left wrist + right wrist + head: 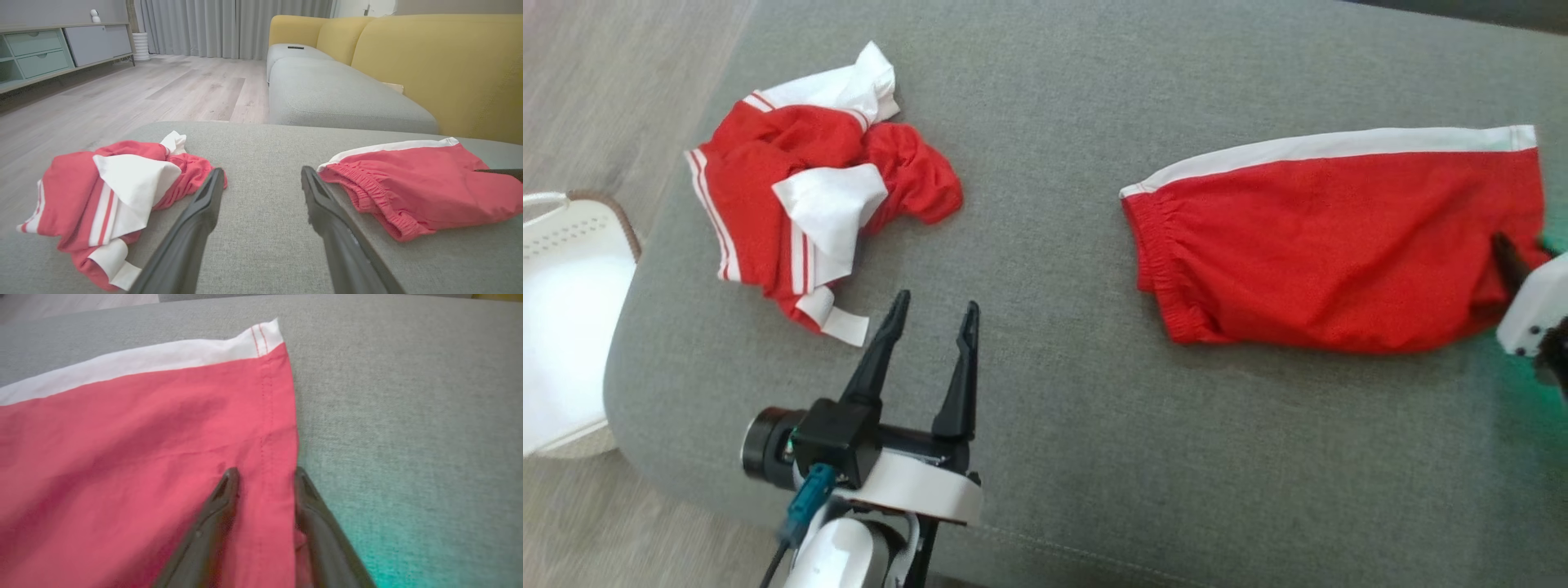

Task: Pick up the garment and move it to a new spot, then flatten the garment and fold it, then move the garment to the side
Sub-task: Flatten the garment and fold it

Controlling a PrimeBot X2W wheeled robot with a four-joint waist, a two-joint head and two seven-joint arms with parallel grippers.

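Red shorts (1331, 245), gathered waistband (1158, 245); right end effector (263, 473) perhaps pinching hem (273, 416).

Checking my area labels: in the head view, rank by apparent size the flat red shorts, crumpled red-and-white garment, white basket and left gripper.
1. flat red shorts
2. crumpled red-and-white garment
3. white basket and left gripper look alike: basket cut by the frame edge, gripper nearer the camera.

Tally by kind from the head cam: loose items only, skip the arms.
Red-and-white garments: 2 (crumpled heap, flat shorts)
White basket: 1
Total: 3
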